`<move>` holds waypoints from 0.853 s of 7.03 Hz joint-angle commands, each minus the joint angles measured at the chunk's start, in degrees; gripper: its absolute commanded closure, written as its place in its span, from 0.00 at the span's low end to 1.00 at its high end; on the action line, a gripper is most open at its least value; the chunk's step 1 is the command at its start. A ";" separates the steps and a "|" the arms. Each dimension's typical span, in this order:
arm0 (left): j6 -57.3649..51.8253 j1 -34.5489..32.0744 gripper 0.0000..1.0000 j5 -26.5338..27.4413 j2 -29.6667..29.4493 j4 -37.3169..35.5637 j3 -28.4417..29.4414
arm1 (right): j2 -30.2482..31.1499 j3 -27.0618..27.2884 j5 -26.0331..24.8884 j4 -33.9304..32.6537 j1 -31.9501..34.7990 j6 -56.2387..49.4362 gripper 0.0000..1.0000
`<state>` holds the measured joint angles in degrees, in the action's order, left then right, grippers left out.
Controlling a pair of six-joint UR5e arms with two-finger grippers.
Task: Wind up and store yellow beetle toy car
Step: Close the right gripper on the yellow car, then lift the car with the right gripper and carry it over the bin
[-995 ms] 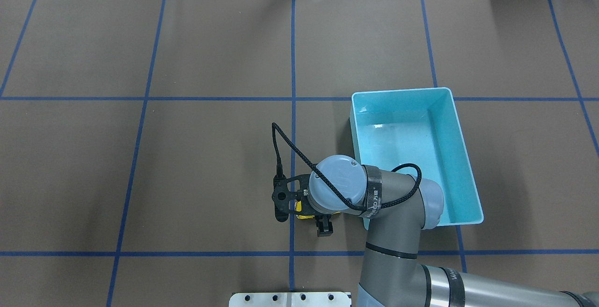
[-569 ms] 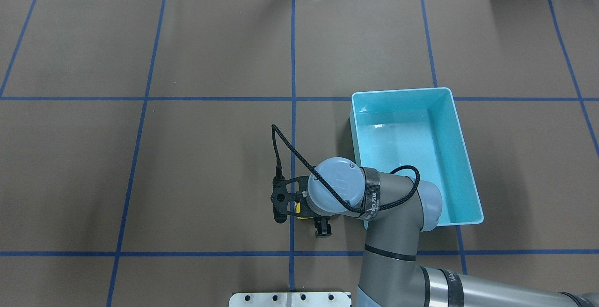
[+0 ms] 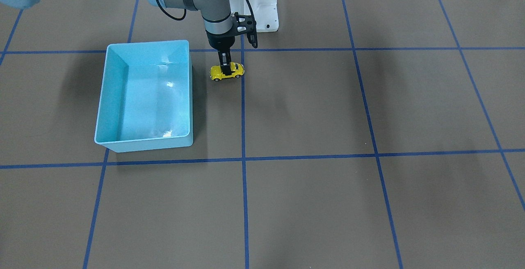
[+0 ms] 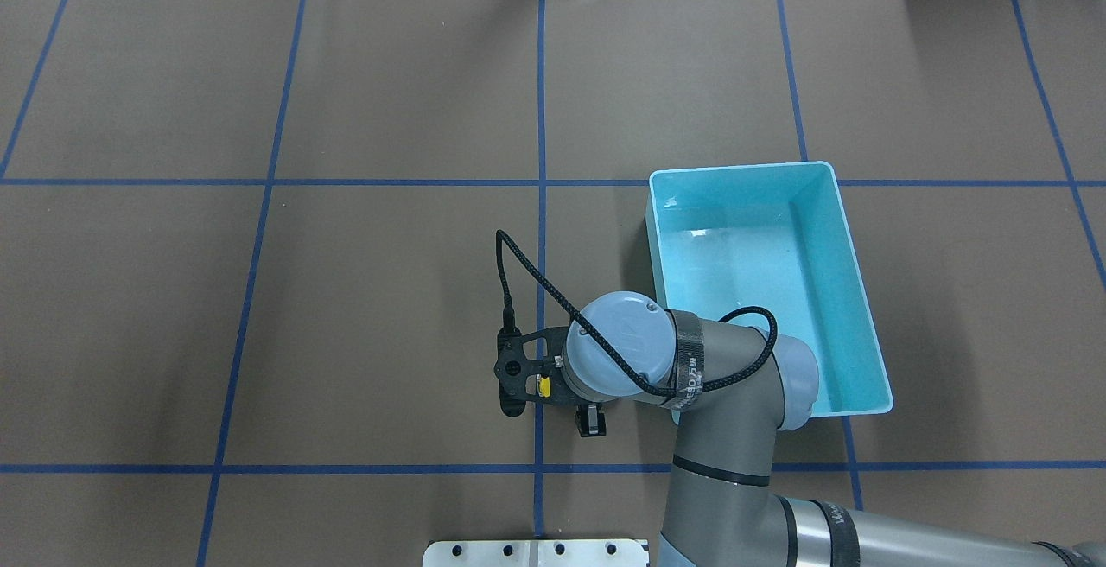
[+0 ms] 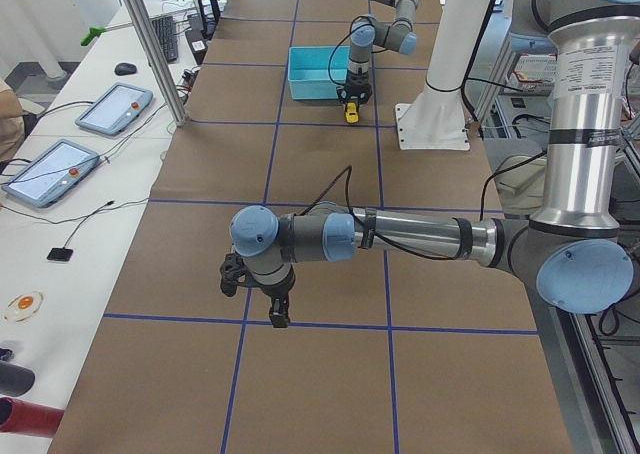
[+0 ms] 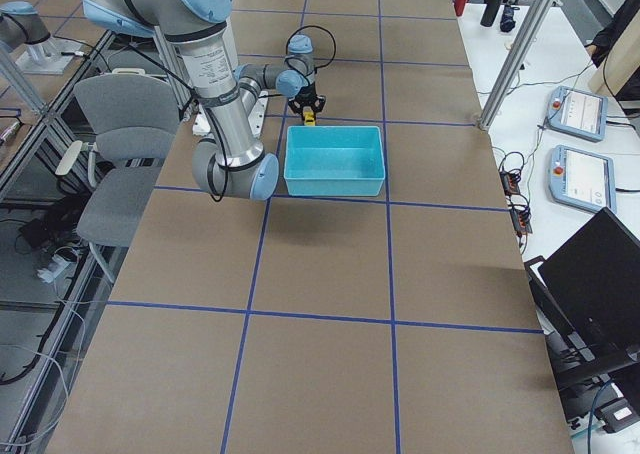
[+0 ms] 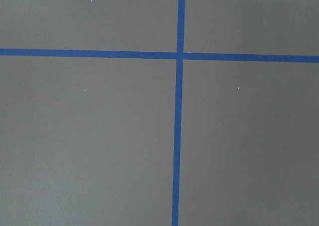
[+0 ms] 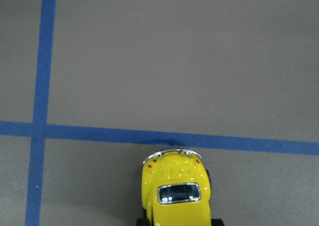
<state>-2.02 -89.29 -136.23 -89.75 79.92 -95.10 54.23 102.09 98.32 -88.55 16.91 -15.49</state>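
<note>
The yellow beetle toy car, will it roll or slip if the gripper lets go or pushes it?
The yellow beetle toy car sits on wheels on the flat table, so a lengthwise push would probably roll it. Its glossy, rounded body may slip in the right gripper. Small and rigid-looking, it is likely light.

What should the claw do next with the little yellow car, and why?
Probably drag the yellow car backward with its wheels on the table, to wind it: the right claw grips it, and it sits beside the blue bin, not inside.
</note>
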 commanded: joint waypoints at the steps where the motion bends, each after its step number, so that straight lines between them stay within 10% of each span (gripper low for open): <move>1: -0.09 -0.01 0.00 0.00 -0.16 0.93 0.00 | -5.94 0.57 0.38 -0.40 2.14 0.02 1.00; 6: 0.09 -0.01 0.00 -0.09 0.46 2.79 0.18 | 3.81 17.76 13.74 -15.34 24.65 -17.88 1.00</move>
<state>-2.01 -89.30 -136.31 -89.31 82.68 -94.98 52.16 115.81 109.95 -103.07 38.26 -28.98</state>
